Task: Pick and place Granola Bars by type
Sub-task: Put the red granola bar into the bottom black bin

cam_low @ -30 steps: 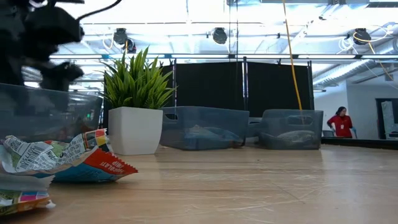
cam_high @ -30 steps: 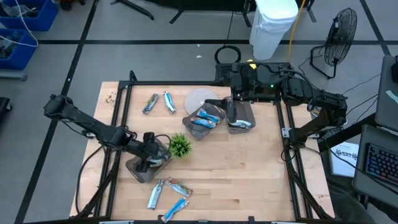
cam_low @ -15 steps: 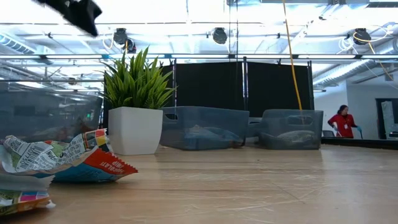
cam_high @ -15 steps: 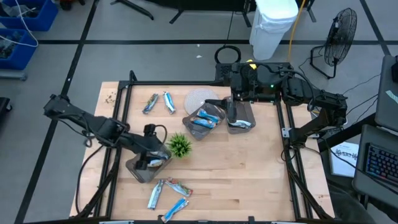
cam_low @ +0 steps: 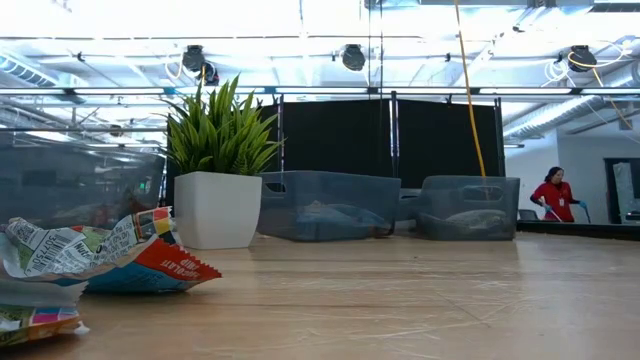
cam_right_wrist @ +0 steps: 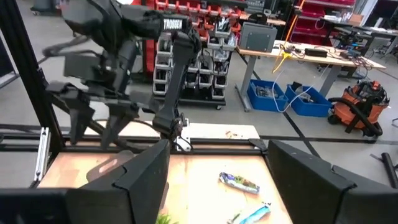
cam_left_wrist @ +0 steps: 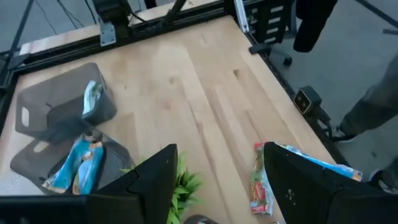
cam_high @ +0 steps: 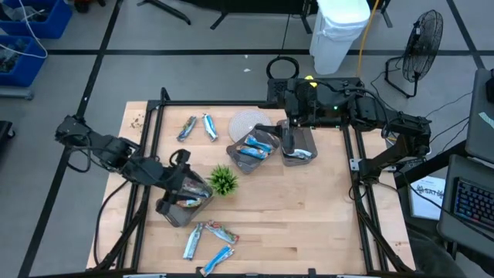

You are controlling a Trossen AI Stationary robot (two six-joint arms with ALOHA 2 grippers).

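Wooden table (cam_high: 309, 216), high: left gripper (cam_high: 176, 188) over near tray (cam_high: 185, 207), bars (cam_high: 208, 239) loose beside | low: crumpled bar (cam_low: 110, 255) | wrists: both grippers apart, empty; right gripper (cam_right_wrist: 217, 180) parked | risk: arm clips plant (cam_high: 224, 181)

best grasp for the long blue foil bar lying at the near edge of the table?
The blue foil granola bar lies flat and diagonal on the wooden table, clear of the red-marked packet above it. Probably come straight down and pinch across its narrow width at mid-length, fingers turned square to its long axis; the crimped ends look flimsy.
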